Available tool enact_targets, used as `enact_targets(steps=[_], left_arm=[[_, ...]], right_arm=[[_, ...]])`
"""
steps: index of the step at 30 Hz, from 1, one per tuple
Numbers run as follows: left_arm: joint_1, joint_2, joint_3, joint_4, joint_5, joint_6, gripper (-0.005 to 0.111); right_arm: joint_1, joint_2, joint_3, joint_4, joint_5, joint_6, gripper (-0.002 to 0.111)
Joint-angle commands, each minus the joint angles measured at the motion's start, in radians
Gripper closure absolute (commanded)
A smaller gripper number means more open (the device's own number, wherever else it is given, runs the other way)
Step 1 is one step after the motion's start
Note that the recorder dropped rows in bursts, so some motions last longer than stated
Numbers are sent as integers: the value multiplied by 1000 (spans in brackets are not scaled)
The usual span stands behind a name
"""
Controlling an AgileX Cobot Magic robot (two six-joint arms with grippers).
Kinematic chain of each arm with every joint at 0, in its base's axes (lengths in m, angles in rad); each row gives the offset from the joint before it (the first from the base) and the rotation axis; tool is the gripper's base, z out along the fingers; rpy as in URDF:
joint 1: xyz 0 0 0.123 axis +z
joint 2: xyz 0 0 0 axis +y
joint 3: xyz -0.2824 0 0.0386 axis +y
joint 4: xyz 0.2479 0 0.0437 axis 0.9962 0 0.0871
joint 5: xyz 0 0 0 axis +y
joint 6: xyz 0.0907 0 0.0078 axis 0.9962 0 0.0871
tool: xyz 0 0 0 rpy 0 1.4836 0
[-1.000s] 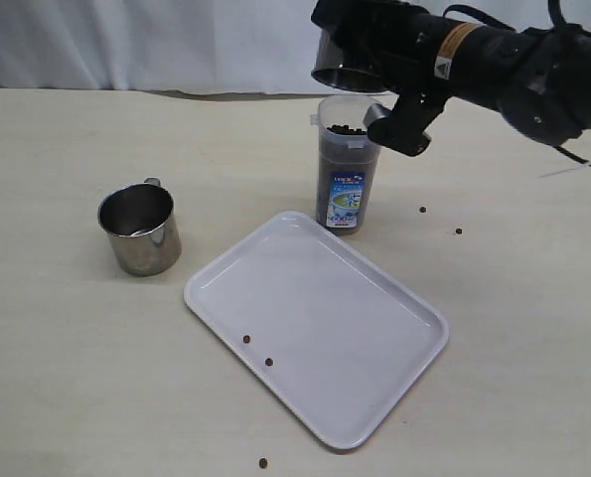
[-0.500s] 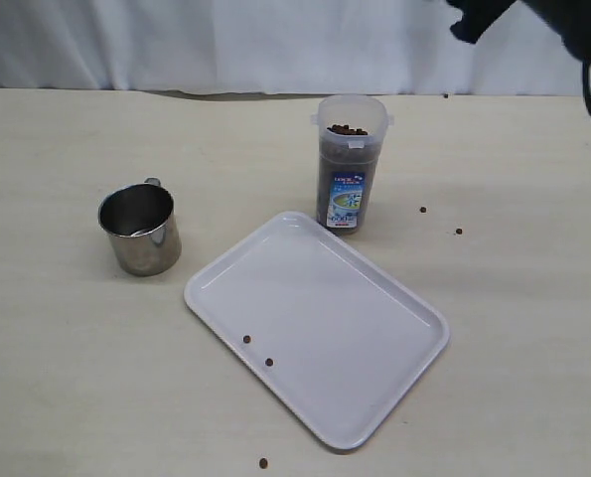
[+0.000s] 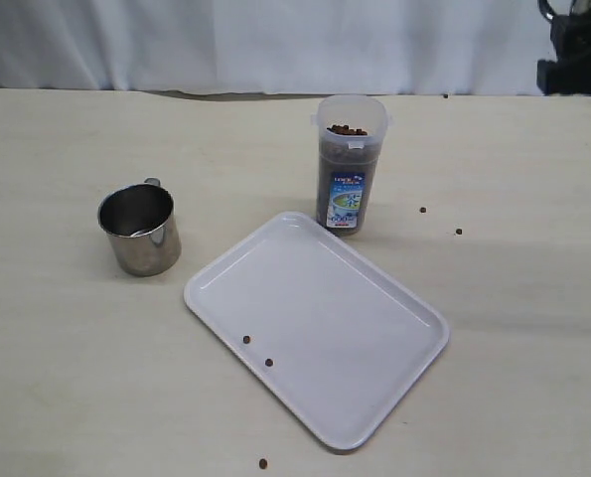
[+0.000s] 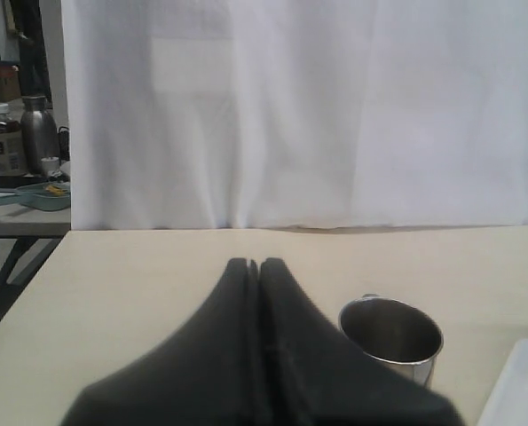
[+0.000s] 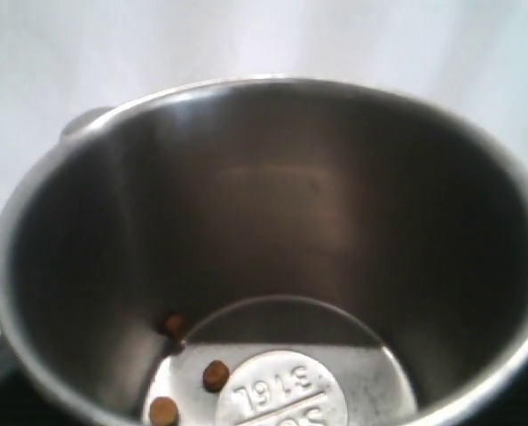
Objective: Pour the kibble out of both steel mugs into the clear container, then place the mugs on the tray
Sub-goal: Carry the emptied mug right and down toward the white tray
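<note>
One steel mug (image 3: 140, 228) stands upright and empty on the table, left of the white tray (image 3: 374, 328); it also shows in the left wrist view as the mug (image 4: 392, 332). Beside it my left gripper (image 4: 255, 264) is shut on nothing. The other steel mug (image 5: 272, 248) fills the right wrist view with three pellets of kibble (image 5: 215, 375) in its bottom; my right gripper is closed on it, fingers hidden. Only a dark bit of the right arm (image 3: 576, 55) shows at the exterior view's far right edge. The clear container (image 3: 350, 164) stands behind the tray, nearly full of kibble (image 3: 348, 130).
Two stray pellets (image 3: 246, 339) lie on the tray. More loose pellets (image 3: 422, 210) sit on the table right of the container, and one pellet (image 3: 262, 463) lies near the front edge. A white curtain hangs behind the table.
The right arm, with its mug, has pulled away from above the container, up and to the right, almost out of the exterior view. The standing mug, container and tray have not moved.
</note>
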Motion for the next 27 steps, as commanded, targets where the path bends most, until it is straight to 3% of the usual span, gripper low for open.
enact_targets(steps=[1, 5, 14, 18, 27], left_arm=[[-18, -3, 3, 5, -7, -2, 107], [-20, -3, 3, 5, -11, -2, 107], [-20, -3, 3, 5, -11, -2, 107], [-20, -3, 3, 5, -11, -2, 107], [-20, -3, 3, 5, -11, -2, 107]], right_arm=[[-5, -81, 217, -448, -232, 557, 103], [-5, -63, 333, -673, -331, 766, 103], [-5, 173, 433, -987, -523, 832, 103], [-5, 301, 444, -1072, -651, 832, 103], [-5, 554, 438, -1127, -707, 716, 103]])
